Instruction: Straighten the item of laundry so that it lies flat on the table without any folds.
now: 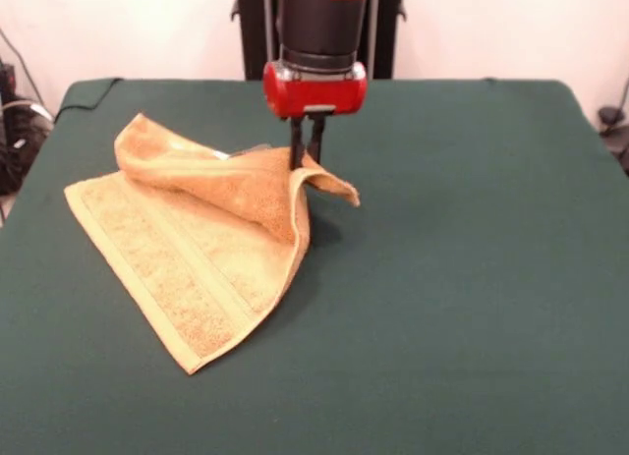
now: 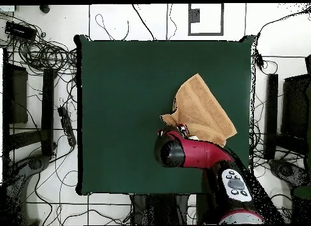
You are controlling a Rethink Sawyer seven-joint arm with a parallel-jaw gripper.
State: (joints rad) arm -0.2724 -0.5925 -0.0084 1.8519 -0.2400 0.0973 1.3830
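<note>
The orange-tan terry towel [image 1: 187,254] lies on the dark green table [image 1: 462,278], left of centre in the front view. Its far part is folded over and lifted into a peak. My gripper [image 1: 306,160] comes down from above and is shut on the towel's raised fold, holding it a little above the table. A loose corner flap hangs to the right of the fingers in the front view. In the overhead view the towel [image 2: 200,108] lies right of centre, and the red arm [image 2: 188,152] covers its near edge and partly hides the gripper.
Cables and dark equipment lie around the table on the floor in the overhead view [image 2: 42,53]. The robot's pedestal [image 1: 251,32] stands at the table's far side.
</note>
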